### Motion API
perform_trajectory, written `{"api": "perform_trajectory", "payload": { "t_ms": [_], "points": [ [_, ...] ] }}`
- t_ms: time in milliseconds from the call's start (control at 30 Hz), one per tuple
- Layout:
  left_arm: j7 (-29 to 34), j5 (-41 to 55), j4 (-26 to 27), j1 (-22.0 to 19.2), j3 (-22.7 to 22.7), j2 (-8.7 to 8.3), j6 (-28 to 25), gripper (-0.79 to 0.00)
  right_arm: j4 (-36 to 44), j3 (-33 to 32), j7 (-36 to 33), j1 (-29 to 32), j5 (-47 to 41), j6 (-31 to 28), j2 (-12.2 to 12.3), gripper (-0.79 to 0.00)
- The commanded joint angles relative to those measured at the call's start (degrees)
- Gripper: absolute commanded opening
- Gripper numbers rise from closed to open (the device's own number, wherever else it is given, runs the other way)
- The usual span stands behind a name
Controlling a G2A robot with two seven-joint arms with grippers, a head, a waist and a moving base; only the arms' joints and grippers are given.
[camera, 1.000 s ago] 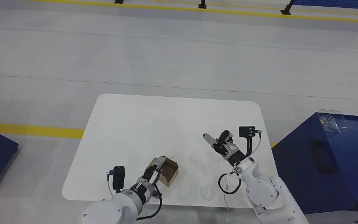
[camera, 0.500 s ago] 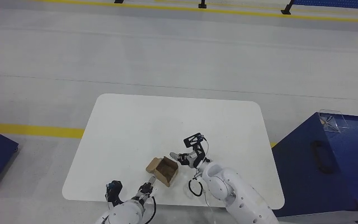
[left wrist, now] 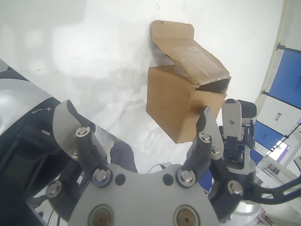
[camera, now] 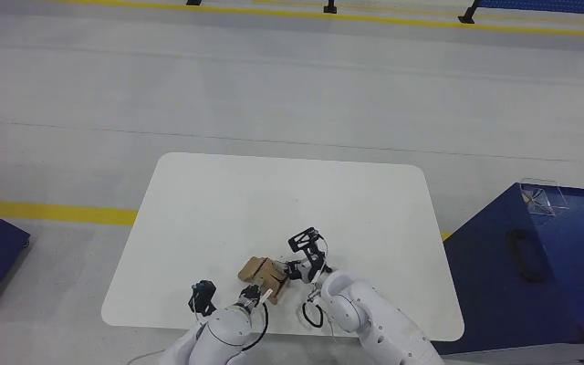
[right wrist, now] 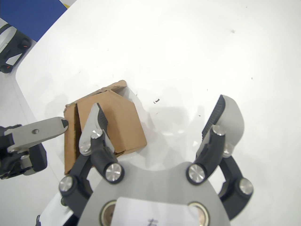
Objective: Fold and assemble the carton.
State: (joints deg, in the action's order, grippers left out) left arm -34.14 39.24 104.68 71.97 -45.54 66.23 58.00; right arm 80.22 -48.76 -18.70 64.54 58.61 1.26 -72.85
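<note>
White table (camera: 274, 196) bears the carton (left wrist: 169, 104), its interior unreadably dark.

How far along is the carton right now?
Done: the carton body is squared up on the table. In hand: nothing gripped; left gripper and right gripper are open, each with a finger at it. To do: its flaps gape, unclosed.

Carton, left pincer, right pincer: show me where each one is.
carton (left wrist: 169, 104): left wrist view, its plain brown side.
left pincer (left wrist: 136, 104): left wrist view, midway between fingertips.
right pincer (right wrist: 159, 100): right wrist view, midway between fingertips.
</note>
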Motion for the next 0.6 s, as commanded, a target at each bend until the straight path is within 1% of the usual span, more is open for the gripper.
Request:
{"api": "perform_trajectory", "payload": {
  "t_ms": [0,167,233,300,367,433,533,567],
  "points": [
    [-2.3,3.1,-1.3,-1.4,1.0,0.12,0.0,0.0,-0.7,0.2,-0.2,-0.3,0.5,0.0,-0.1,0.0],
    [-9.8,11.2,-3.7,-5.1,4.2,0.27,0.0,0.0,-1.8,0.2,0.4,-0.7,0.7,0.2,-0.6,0.0],
    [-12.1,13.8,-3.1,-6.3,5.1,0.28,0.0,0.0,-1.4,-0.4,2.4,-0.7,0.4,0.5,-0.7,0.0],
    [-12.1,15.1,-1.9,-7.0,4.9,0.16,0.0,0.0,-0.4,-1.5,3.9,-0.3,-1.0,0.1,-0.7,0.0],
    [-12.1,14.2,0.1,-6.9,4.1,-0.03,0.0,0.0,1.3,-3.4,5.2,0.6,-2.2,-1.2,-0.4,0.0],
    [-12.3,13.2,3.0,-5.7,2.6,-0.14,-0.1,0.0,3.1,-5.8,4.7,2.0,-2.5,-3.1,0.2,0.0],
    [-14.0,12.9,8.3,-2.8,-0.3,-0.16,-1.8,0.0,5.4,-8.9,2.4,4.7,4.1,-7.8,1.9,0.0],
    [-13.5,13.6,10.3,-2.1,-1.0,-0.15,-2.0,0.0,6.1,-10.1,1.9,5.8,5.2,-9.5,2.3,0.0]
  ]
}}
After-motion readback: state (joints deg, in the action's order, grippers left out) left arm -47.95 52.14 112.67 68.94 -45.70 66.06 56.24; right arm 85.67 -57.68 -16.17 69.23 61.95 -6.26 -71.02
